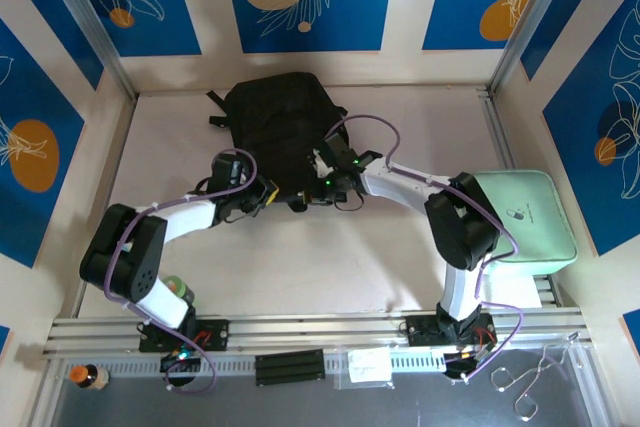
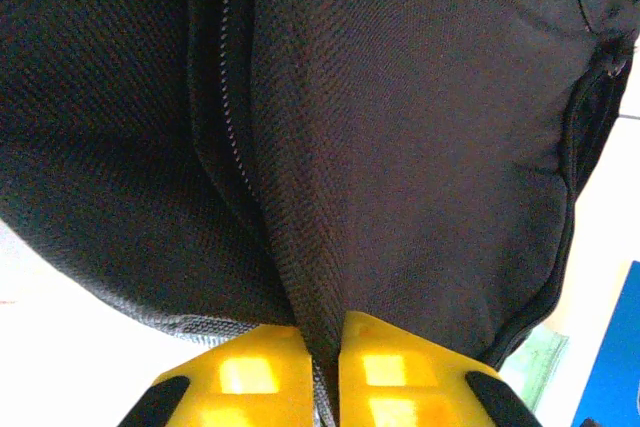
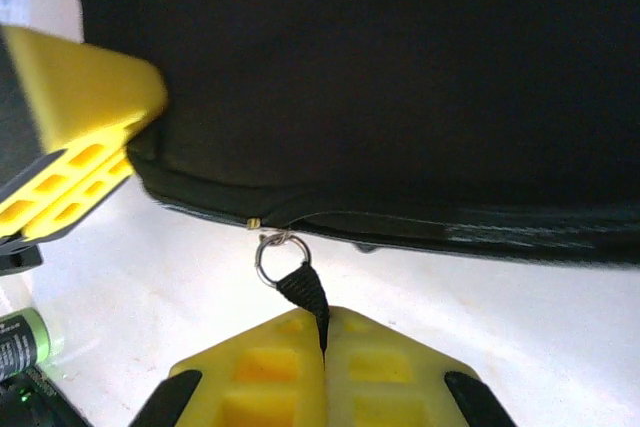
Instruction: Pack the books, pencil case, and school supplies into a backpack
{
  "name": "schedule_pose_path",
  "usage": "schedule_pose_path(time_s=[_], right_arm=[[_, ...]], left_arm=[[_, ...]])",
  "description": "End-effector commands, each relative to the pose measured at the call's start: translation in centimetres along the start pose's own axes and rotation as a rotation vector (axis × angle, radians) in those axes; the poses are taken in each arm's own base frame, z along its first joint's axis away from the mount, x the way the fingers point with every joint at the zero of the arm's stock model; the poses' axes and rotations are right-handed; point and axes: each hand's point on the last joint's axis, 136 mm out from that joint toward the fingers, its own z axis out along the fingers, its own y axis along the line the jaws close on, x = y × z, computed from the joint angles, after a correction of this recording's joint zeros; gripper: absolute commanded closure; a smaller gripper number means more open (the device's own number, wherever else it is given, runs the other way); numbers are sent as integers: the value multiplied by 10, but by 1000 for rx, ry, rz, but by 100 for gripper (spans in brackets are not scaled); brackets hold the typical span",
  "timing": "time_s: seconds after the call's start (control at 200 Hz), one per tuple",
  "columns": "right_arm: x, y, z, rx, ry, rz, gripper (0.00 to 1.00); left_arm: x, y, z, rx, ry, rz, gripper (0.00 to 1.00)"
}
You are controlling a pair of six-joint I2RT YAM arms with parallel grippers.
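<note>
Fingers of the right arm (image 3: 265, 382) are pinching the black webbing zip tab (image 3: 305, 295) at the near edge of the large soft black fabric backpack (image 1: 285, 122), lying far-centre on the surface (image 1: 300, 262), with left fingers (image 2: 250, 377) clamping fabric just leftward.

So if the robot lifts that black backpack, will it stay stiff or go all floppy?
Probably floppy: the backpack fabric folds where the left fingers pinch it. It lies slumped, so it's likely light, and shouldn't roll.
</note>
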Motion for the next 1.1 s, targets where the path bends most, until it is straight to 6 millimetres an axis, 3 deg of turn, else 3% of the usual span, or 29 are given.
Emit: schedule_pose_path(time_s=[0.0,0.23,0.375,0.49,0.58,0.745,0.885,0.985,1.095], right_arm=[[-6,-23,-20,57,-48,68,100],[-18,-75,-48,183,-118,181,100],[6,-96,-46,215,-99,188,100],[24,-95,-41,170,-81,184,100],[30,-78,-36,108,-75,139,100],[35,-26,-17,-5,-31,7,100],[29,20,0,-116,-3,-64,100],[18,53,6,-204,-3,-109,100],[10,73,11,-244,-6,-141,100]], left_arm=[[-9,14,2,-69,-32,20,94],[-8,16,1,-89,-19,53,94],[-8,6,1,-101,11,122,94],[-15,-2,2,-132,16,186,94],[-27,-6,3,-169,12,234,94],[-56,-3,4,-234,-19,263,92],[-75,2,-12,-262,-81,272,91],[-86,12,-34,-305,-144,260,78],[-88,25,-57,-336,-194,236,59]])
